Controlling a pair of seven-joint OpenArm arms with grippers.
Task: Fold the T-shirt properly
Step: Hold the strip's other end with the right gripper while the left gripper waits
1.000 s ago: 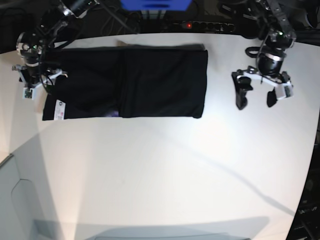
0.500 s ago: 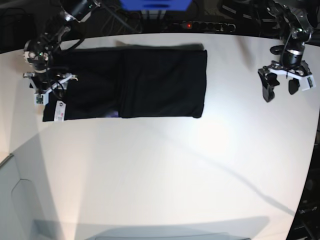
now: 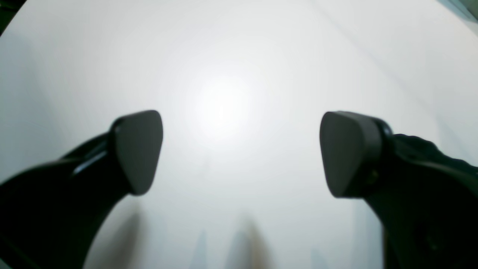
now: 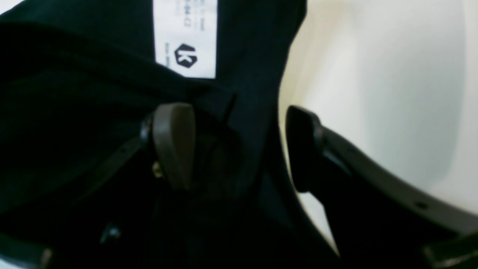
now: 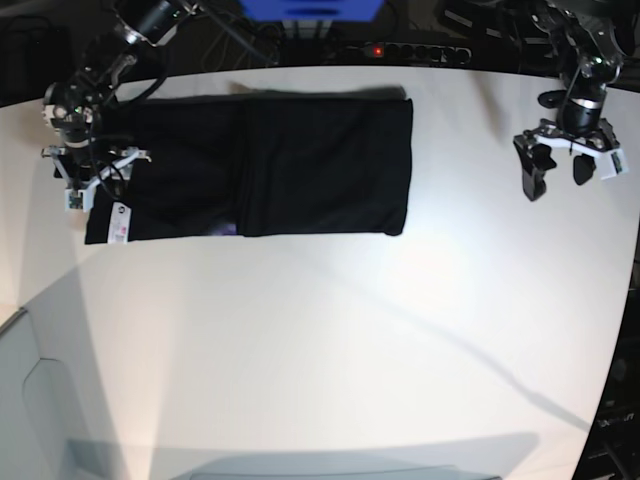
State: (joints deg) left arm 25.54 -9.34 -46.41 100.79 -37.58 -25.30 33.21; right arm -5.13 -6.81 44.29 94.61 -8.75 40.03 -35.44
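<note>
The black T-shirt (image 5: 270, 165) lies folded into a flat rectangle at the back left of the white table (image 5: 330, 340). Its white label (image 5: 118, 222) shows at the front left corner, and close up as the label (image 4: 185, 41). My right gripper (image 5: 92, 178) sits at the shirt's left edge. In the right wrist view this gripper (image 4: 239, 149) is open, one finger over the T-shirt (image 4: 74, 112), the other over bare table, with the hem between them. My left gripper (image 5: 555, 178) hangs open far right, well away from the shirt; the left gripper (image 3: 239, 153) has only table beneath it.
A power strip (image 5: 415, 50) with a red light and a blue object (image 5: 310, 8) lie behind the table's back edge. The table's curved right edge (image 5: 625, 300) runs just beyond my left arm. A grey surface (image 5: 40, 420) lies at the bottom left.
My left gripper has swung right and back, away from the shirt, toward the table's right edge. My right gripper has shifted slightly along the shirt's left edge and its jaws have widened.
</note>
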